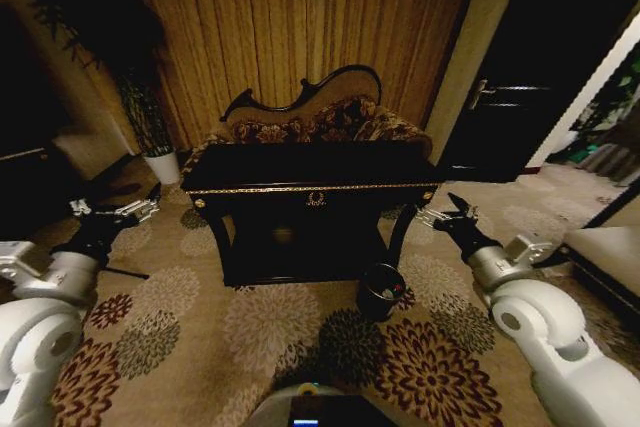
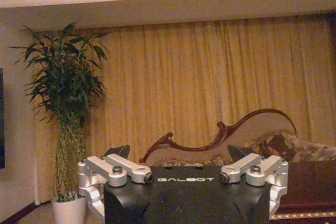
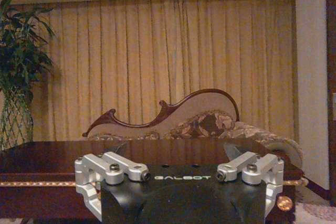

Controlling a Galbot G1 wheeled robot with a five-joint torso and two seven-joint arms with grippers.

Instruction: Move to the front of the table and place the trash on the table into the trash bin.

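The black console table (image 1: 300, 172) stands square ahead of the robot in the head view, its glossy top edged along the front with gold trim and a small gold emblem at the centre, a lower shelf in shadow beneath. Behind it, touching or just beside its back edge, sits the floral sofa (image 1: 320, 117) with its curved dark frame, and behind that hang the golden curtains (image 1: 300, 17). The trash bin (image 1: 381, 290), a small round dark bucket, rests on the patterned carpet (image 1: 260, 337) just beside the table's front right leg, far lower than the tabletop. The tabletop is too dark and glossy here to pick out any bottle or paper scraps on it, so where the trash lies cannot be told.

The left gripper (image 1: 118, 209) is held out over the carpet off the table's left end, apart from it, jaws spread wide with nothing between them. The right gripper (image 1: 447, 213) hangs off the table's right front corner, near it but not touching, likewise spread and empty. The left wrist view looks past the left gripper (image 2: 177, 156) to a tall potted bamboo plant (image 2: 65, 98) in a white pot beside the curtains. The right wrist view looks across the tabletop (image 3: 63, 153) toward the sofa back, over the right gripper (image 3: 176, 150)
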